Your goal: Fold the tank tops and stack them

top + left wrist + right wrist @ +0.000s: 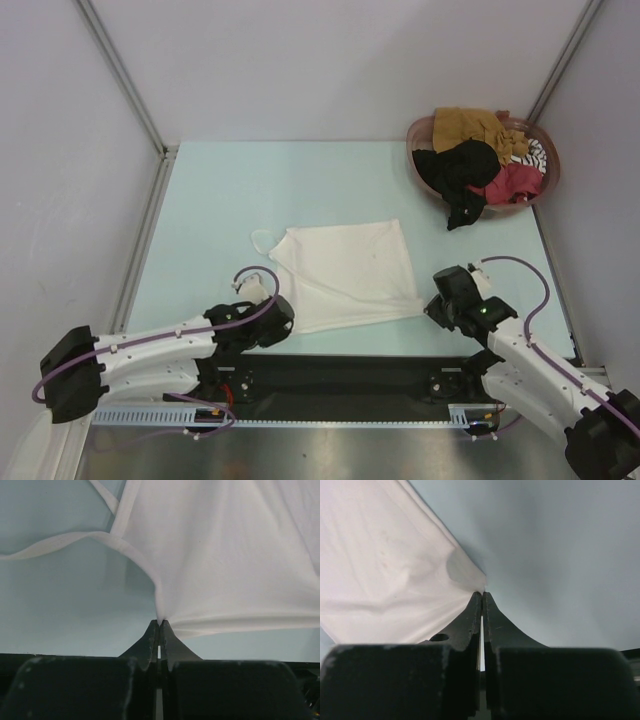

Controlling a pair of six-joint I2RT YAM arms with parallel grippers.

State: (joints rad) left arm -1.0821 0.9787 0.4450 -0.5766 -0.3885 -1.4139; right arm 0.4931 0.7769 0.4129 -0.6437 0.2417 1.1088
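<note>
A white tank top [350, 270] lies spread flat on the pale table, its shoulder straps [262, 240] toward the far left. My left gripper [290, 318] is shut on the cloth's near-left corner; in the left wrist view the fabric [225, 555] bunches into the closed tips [160, 622]. At the near-right corner [470, 582] my right gripper [428, 308] is shut too, its tips [482, 593] pinching the white cloth [380, 565]. More tank tops sit heaped in the basket: mustard [470, 125], black [460, 170], red [515, 185], striped [535, 155].
The round reddish-brown basket [415, 150] stands at the far right corner, with black cloth hanging over its front rim. Metal frame posts [120, 70] and white walls close in the table. A black strip [350, 365] runs along the near edge between the arm bases.
</note>
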